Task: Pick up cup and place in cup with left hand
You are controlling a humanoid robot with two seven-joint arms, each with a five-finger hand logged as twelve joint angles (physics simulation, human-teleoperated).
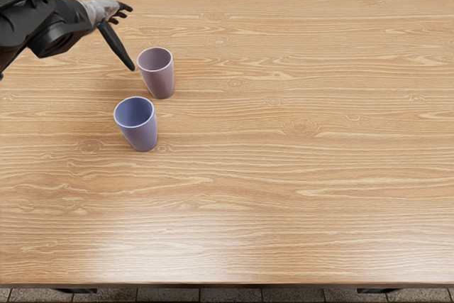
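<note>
Approach seems the current step: the left robot hand (pixel 103 12), wide and empty, is near the pink cup (pixel 162 83), upright on the bench (pixel 284 182) beside the blue cup (pixel 142 137). Next, align and grasp one.

Blue-violet cup (pixel 140 131), dusty mauve cup (pixel 160 81), tan wood-grained table (pixel 284 189)

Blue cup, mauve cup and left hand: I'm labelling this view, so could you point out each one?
Blue cup (pixel 140 133), head view, outer wall.
Mauve cup (pixel 161 81), head view, outer wall.
Left hand (pixel 103 11), head view, pale middle.
</note>
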